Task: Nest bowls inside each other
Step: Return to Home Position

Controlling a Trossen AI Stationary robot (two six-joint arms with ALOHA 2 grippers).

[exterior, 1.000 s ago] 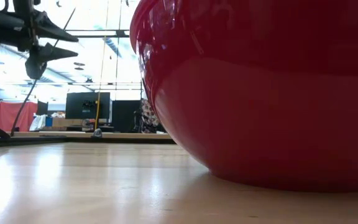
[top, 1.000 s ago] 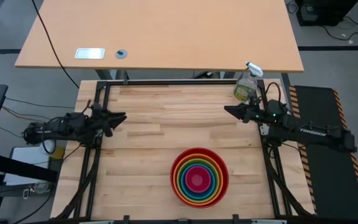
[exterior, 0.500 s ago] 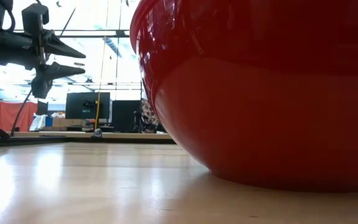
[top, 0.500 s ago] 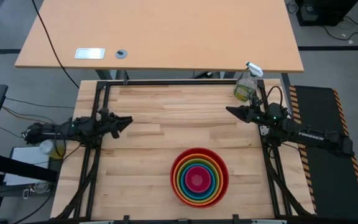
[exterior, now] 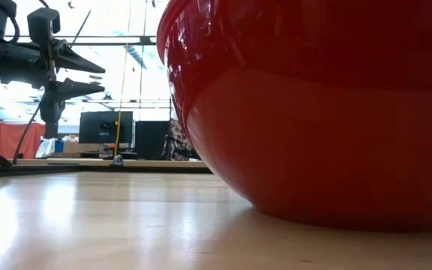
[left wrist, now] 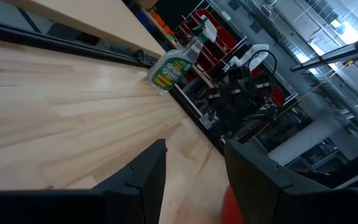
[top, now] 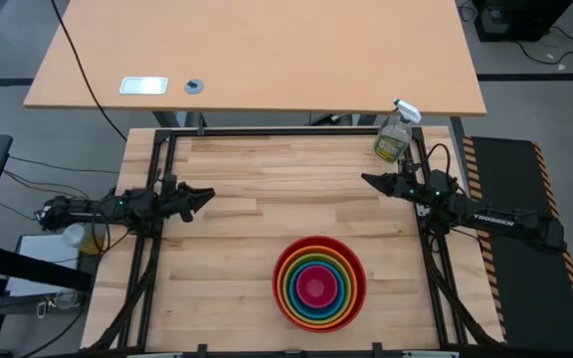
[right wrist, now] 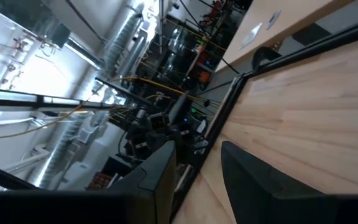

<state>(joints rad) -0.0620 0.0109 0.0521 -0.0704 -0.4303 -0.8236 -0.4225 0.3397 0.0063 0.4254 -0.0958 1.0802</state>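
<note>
The table [top: 267, 189] is quiet. The bowls sit at its near edge, a little right of centre, all 6 nested in 1 stack, round from above with every mouth facing straight up.

Outermost is the red bowl [top: 277, 282], whose side fills the low view [exterior: 313, 112] and rests flat on the wood. Inside it comes the orange bowl [top: 285, 282], then yellow, then green [top: 291, 283], then blue [top: 298, 284], with the small pink bowl [top: 317, 287] in the middle.

The stack hasn't budged in the last second.

At the left edge, the left gripper [top: 205, 194] points inward across the table, well clear of the stack. Its fingers [left wrist: 138, 180] are a modest gap apart and hold nothing. It has slid slightly nearer and further in than 1 second ago.

At the right edge, the right gripper [top: 368, 180] points inward, fingers [right wrist: 154, 180] likewise parted and empty, its position barely changed.

The spray bottle [top: 394, 137] stands upright at the far right corner, just behind the right gripper.
</note>
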